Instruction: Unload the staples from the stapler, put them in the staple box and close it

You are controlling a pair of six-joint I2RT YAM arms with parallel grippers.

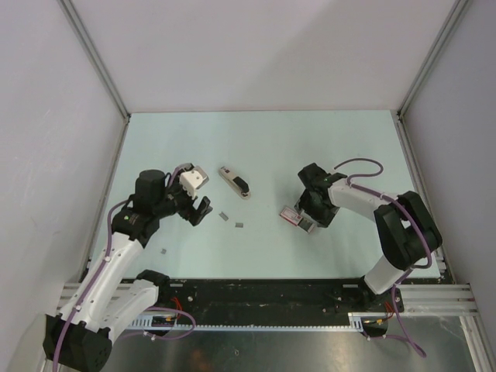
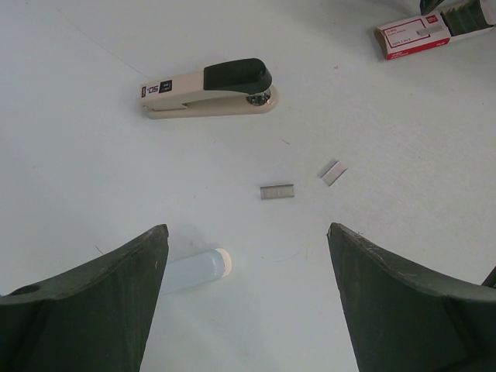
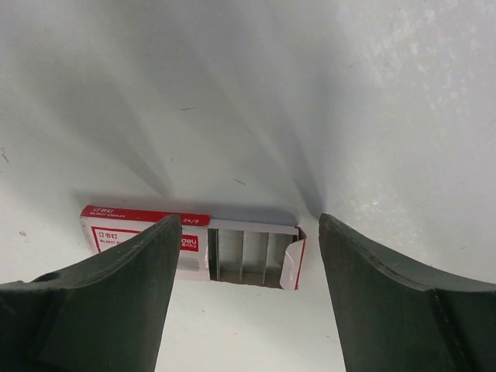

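**Two staple strips (image 1: 223, 216) loose beside the stapler (image 1: 234, 182), both grippers empty**

Stapler: beige body, black grip on top, "50" printed on its side. It lies flat on the table (image 1: 263, 147), top arm down against the base. Nothing touches it.

Staples: in the left wrist view you get two short silvery strips, one (image 2: 277, 191) lying level and a smaller one (image 2: 334, 172) at a slant. Both are on the side of the stapler nearer the arm bases, close to it but clear, and apart from each other. From above, a third grey speck (image 1: 163, 250) sits well off the stapler's near-left side. It is too small to name.

Left gripper (image 1: 198, 211): near-left of the stapler, close to the strips, fingers (image 2: 101, 302) spread wide with a pale tube showing between them. It holds nothing.

Right gripper (image 1: 308, 222): right of the stapler and a little nearer the bases, jaws likewise wide apart. Its wrist view shows it low over the red-and-white staple box (image 3: 147, 232), whose tray (image 3: 244, 256) is slid partly out with rows of staples showing. The box lies across the gap, its middle partly hidden behind a finger (image 3: 101, 302). You cannot tell whether that finger touches it. It is not clamped.
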